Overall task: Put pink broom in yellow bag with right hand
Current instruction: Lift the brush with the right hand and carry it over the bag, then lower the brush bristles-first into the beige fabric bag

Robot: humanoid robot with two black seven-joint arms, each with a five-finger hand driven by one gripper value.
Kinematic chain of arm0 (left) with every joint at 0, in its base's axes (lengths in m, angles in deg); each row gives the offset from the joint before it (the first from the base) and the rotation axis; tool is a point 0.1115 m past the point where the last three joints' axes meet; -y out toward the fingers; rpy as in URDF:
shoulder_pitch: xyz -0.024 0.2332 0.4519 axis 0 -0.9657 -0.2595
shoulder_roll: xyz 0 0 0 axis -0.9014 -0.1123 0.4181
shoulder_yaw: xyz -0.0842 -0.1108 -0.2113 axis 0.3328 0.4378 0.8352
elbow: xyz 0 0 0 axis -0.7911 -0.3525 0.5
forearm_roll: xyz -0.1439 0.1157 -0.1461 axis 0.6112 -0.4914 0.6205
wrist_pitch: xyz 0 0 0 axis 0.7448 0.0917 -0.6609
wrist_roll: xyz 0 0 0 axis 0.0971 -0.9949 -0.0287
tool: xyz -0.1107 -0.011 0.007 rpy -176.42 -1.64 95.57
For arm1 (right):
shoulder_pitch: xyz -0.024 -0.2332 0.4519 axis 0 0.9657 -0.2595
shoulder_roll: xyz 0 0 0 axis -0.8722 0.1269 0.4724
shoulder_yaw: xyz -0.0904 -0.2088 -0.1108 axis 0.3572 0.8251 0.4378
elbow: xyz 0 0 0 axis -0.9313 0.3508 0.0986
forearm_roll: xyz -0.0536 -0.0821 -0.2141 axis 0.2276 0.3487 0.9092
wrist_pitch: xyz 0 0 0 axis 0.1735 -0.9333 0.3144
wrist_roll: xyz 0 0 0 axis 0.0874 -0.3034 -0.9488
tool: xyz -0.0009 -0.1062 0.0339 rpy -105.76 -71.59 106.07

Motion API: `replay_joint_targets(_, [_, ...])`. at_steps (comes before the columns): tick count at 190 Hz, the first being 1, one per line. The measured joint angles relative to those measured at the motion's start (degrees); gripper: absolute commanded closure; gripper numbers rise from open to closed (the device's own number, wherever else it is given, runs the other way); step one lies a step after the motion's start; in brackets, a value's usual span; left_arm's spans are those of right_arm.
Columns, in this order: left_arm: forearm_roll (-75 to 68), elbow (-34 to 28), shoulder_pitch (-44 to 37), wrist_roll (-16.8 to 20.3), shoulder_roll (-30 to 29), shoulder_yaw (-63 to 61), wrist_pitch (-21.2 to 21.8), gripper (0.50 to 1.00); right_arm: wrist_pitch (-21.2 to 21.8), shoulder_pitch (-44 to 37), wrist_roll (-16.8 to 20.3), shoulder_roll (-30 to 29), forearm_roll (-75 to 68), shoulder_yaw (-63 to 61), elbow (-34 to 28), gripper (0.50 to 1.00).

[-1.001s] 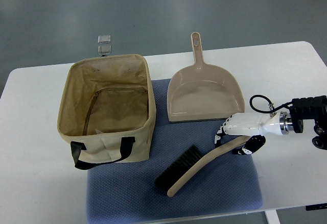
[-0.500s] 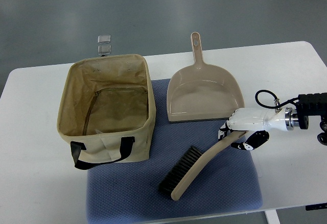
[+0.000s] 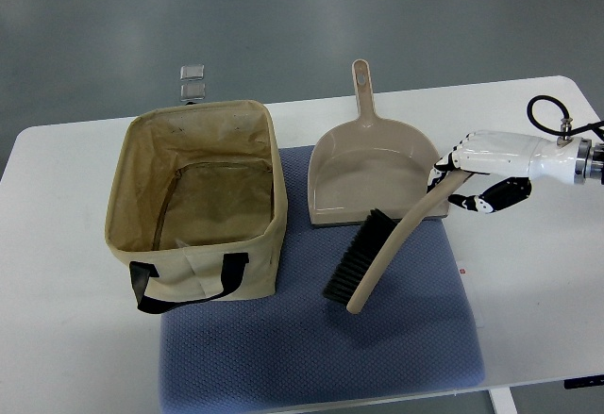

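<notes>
No text, label, brand, number or sign can be read anywhere in the top view.

The yellow bag [image 3: 196,208] stands open-topped at the left of the frame, its mouth unobstructed. Between it and the right robot hand [image 3: 477,176] lies the dustpan [image 3: 376,169], flat on the blue mat [image 3: 321,339], its handle pointing to the upper frame. The lower mat and the bare tabletop [image 3: 66,339] at lower left lie free.
</notes>
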Motion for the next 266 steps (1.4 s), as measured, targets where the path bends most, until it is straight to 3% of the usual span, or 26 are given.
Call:
replay_joint_targets(81, [0.0,0.0,0.0,0.0,0.0,0.0,0.0,0.5,19.9,-4.5,0.0,2.7,-4.3,-24.3,5.1,0.971])
replay_joint_targets(109, [0.0,0.0,0.0,0.0,0.0,0.0,0.0,0.5,24.5,-7.5,0.0,2.2,-4.4,-30.7,7.3,0.971])
replay_joint_targets(131, [0.0,0.0,0.0,0.0,0.0,0.0,0.0,0.5,25.2,-8.5,0.0,0.2,-4.4,-32.5,7.7,0.969])
replay_joint_targets(164, [0.0,0.0,0.0,0.0,0.0,0.0,0.0,0.5,25.4,-10.6,2.2,-8.2,-3.6,-32.2,9.7,0.967])
replay_joint_targets(242, [0.0,0.0,0.0,0.0,0.0,0.0,0.0,0.5,23.9,-11.0,3.5,-35.8,4.3,-25.3,24.0,0.967])
replay_joint_targets(266, [0.0,0.0,0.0,0.0,0.0,0.0,0.0,0.5,22.6,-10.8,3.5,-41.8,5.7,-23.4,28.5,0.967])
